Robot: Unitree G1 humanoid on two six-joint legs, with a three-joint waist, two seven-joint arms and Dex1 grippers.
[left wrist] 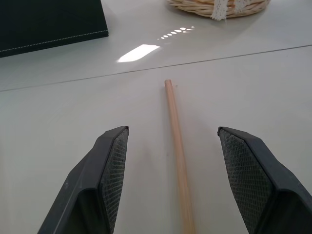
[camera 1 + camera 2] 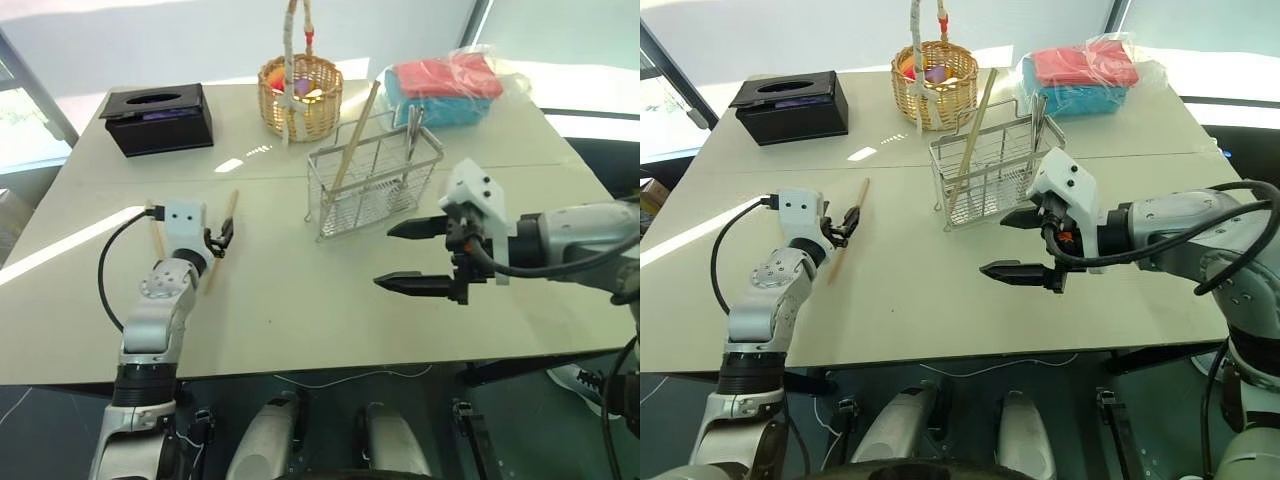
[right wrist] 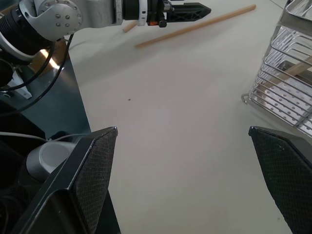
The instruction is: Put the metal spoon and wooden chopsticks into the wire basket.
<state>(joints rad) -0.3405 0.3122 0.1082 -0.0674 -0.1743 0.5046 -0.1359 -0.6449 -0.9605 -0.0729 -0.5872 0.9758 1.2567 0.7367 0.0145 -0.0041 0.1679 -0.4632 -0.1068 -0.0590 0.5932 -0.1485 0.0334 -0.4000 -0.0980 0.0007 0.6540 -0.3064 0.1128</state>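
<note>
I read the right gripper (image 2: 412, 257) as fully spread and empty, its two black fingers wide apart above bare table (image 2: 300, 310), just in front of the wire basket (image 2: 372, 185). The left gripper (image 2: 220, 240) is partly spread and grips nothing; in the left wrist view its fingers (image 1: 109, 170) straddle one wooden chopstick (image 1: 178, 156) that lies flat on the table between them, touching neither pad. I count three wooden chopsticks in total: the one on the table at the left gripper, another on the table partly behind the left arm, and a third chopstick (image 2: 352, 145) standing tilted inside the wire basket, its upper end leaning out past the rim. I count one metal spoon (image 2: 412, 135), upright in the basket's far right corner. Beyond the wire basket I count one round wicker basket (image 2: 300, 95) with a tall handle, one black tissue box (image 2: 160, 120) at far left, and one bagged stack of red and blue cloths (image 2: 445, 85) at far right.
</note>
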